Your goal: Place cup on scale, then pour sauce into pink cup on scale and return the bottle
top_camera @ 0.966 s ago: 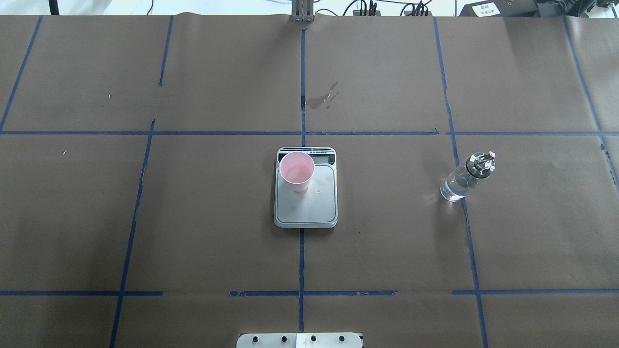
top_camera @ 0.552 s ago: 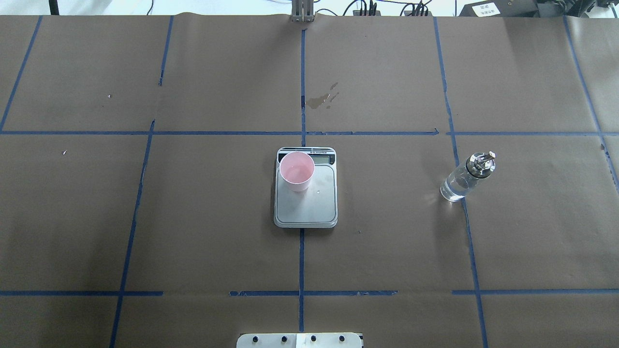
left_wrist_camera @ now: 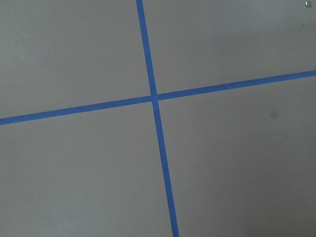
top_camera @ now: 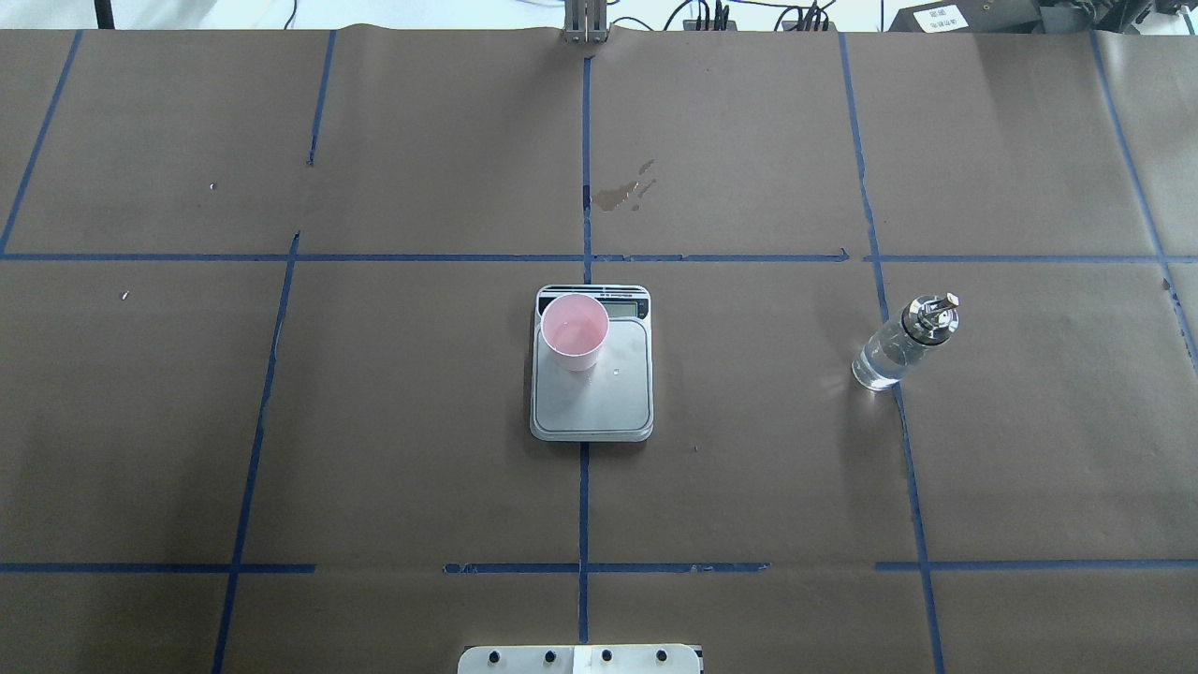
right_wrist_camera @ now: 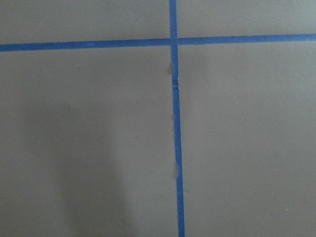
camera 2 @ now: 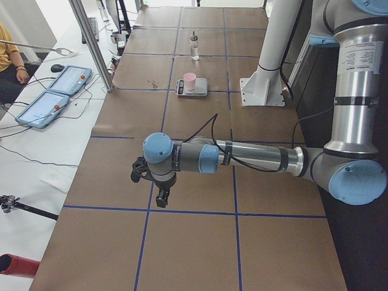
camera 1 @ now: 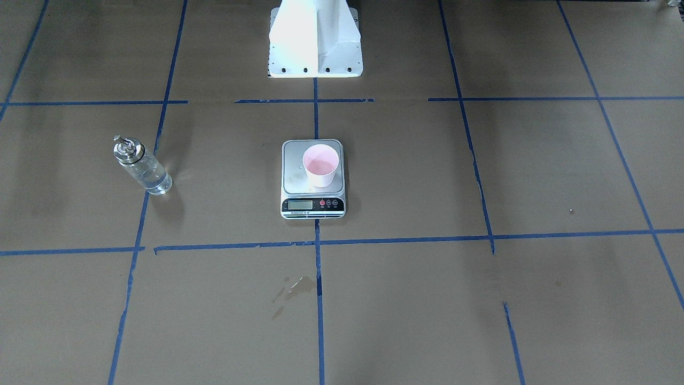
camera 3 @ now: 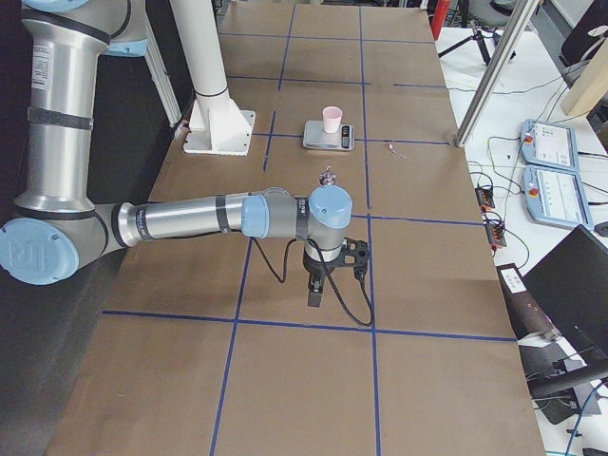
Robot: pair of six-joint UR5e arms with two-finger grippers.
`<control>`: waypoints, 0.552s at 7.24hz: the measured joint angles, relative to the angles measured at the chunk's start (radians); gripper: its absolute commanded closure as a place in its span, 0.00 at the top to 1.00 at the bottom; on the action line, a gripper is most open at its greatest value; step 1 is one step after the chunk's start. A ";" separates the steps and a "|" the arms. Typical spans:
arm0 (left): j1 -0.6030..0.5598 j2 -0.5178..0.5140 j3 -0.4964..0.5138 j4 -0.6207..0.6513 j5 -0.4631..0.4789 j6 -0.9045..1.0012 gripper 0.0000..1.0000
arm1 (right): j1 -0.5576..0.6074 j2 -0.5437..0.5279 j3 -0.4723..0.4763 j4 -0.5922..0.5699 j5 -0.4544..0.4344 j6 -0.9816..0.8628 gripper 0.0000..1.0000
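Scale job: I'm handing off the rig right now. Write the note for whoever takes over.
Left gripper and right gripper: both far from the things, nothing seen in them; open or shut cannot be told.
Cup stands on the scale, at its display end. Bottle stands upright on the table, on the robot's right, apart from the scale.
Done: cup placed, bottle set down. The cup seems to hold some clear liquid, so the pour looks done.
Left: probably nothing; the display is unreadable, so check it.

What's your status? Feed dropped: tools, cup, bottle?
Left tool, right tool far from scale, open or shut unclear. Cup upright on scale. Bottle upright on table. Nothing obstructing.
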 measured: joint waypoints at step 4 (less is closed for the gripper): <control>-0.001 0.002 -0.006 0.002 -0.002 -0.007 1.00 | 0.000 0.000 -0.005 0.014 0.023 0.001 1.00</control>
